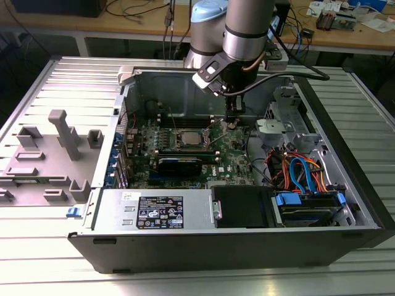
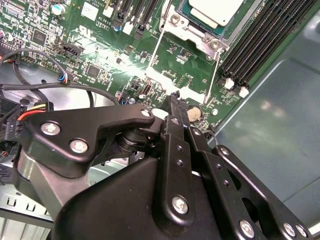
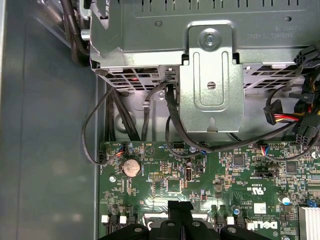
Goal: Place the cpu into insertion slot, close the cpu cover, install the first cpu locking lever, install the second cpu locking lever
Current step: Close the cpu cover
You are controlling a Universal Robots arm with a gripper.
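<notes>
Open computer case (image 1: 345,185) lies on the slatted counter (image 1: 49,259), arm reaching in from above.

- cpu (image 2: 215,7): seated in the insertion slot (image 2: 181,27), silver top facing up.
- cpu cover (image 2: 162,80): not closed. It stands tilted up from the slot, and green board is visible through its window.
- pincer (image 2: 175,97): fingers drawn together, tips right at the free edge of the cover. I cannot tell whether they pinch that edge or only touch it.
- Around the tips: a coin cell (image 2: 194,114) just beside them on the motherboard (image 2: 100,45), and long black memory slots (image 2: 265,45) alongside the slot, near the case wall.
- Obstructions: a cable bundle (image 2: 30,107) loops just beside the pincer body.

View differences:
- Exterior view shows the whole layout. A black card (image 1: 179,164) lies across the board on the near side of the slot. The power supply (image 1: 154,213) runs along the front. A drive bay with blue and orange cables (image 1: 302,176) sits at the exterior view's right. A grey fixture plate (image 1: 55,154) sits outside the case at the exterior view's left.
- First wrist view looks the other way from the slot, onto a metal bracket (image 3: 210,85), black leads running under it, and the bare case wall (image 3: 45,130).
</notes>
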